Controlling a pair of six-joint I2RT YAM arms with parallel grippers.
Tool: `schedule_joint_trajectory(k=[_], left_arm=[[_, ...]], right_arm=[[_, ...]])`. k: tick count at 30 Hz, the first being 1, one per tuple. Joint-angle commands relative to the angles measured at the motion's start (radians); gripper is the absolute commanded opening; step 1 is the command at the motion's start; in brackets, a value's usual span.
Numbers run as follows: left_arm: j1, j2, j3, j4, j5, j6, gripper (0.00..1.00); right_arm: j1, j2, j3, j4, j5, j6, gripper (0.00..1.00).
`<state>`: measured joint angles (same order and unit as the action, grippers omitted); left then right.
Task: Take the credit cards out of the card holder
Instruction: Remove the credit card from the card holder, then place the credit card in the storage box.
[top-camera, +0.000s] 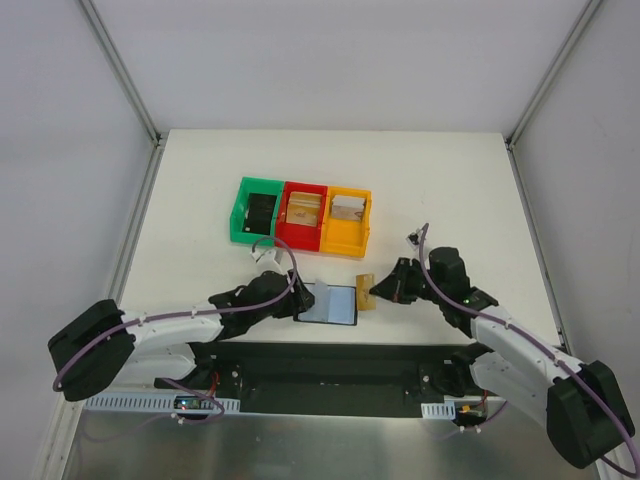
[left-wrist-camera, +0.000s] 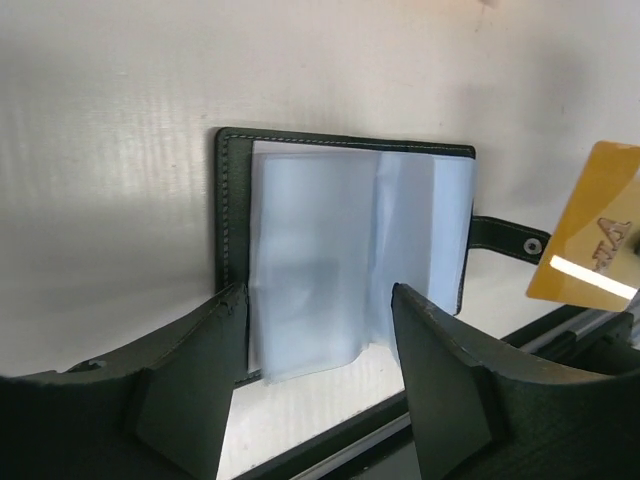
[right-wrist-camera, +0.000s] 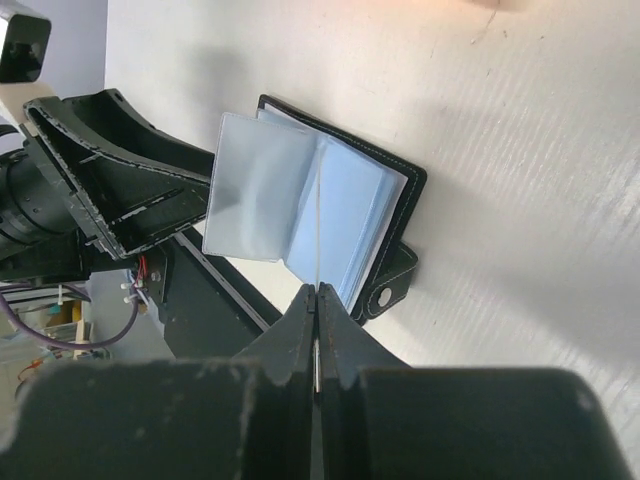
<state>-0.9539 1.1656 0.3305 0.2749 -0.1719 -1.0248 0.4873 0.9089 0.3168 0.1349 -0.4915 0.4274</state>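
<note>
The holder (top-camera: 330, 303) lies open on the worktop (top-camera: 450, 180) near its front edge, grey-blue panels up. The left hand (left-wrist-camera: 318, 300) has its fingers apart, astride the holder's near edge. The right hand (right-wrist-camera: 317, 295) is clamped on a gold card (left-wrist-camera: 590, 225) just right of the holder. The card's brown logo is unreadable.

card holder (top-camera: 328, 303): black, open flat, pale-blue sleeves up | credit card (top-camera: 366, 291): tan-gold, raised on edge, just right
</note>
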Motion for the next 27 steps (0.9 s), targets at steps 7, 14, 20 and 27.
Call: schedule_joint_trajectory(k=[7,14,20,27], left_arm=[[0.018,-0.237,-0.057,-0.272,-0.188,0.055,0.61],[0.024,-0.473,-0.097,-0.355,-0.239,0.040,0.60],[0.023,-0.641,-0.099,-0.160,-0.080,0.253,0.59],[0.026,-0.658,-0.091,0.088,0.223,0.377,0.82]], right_arm=[[-0.004,-0.030,0.079,-0.101,0.018,-0.088,0.01],[-0.004,-0.042,0.123,-0.090,-0.076,-0.108,0.01],[0.010,0.027,0.234,-0.106,-0.269,-0.165,0.01],[0.129,0.084,0.315,-0.130,-0.331,-0.216,0.00]])
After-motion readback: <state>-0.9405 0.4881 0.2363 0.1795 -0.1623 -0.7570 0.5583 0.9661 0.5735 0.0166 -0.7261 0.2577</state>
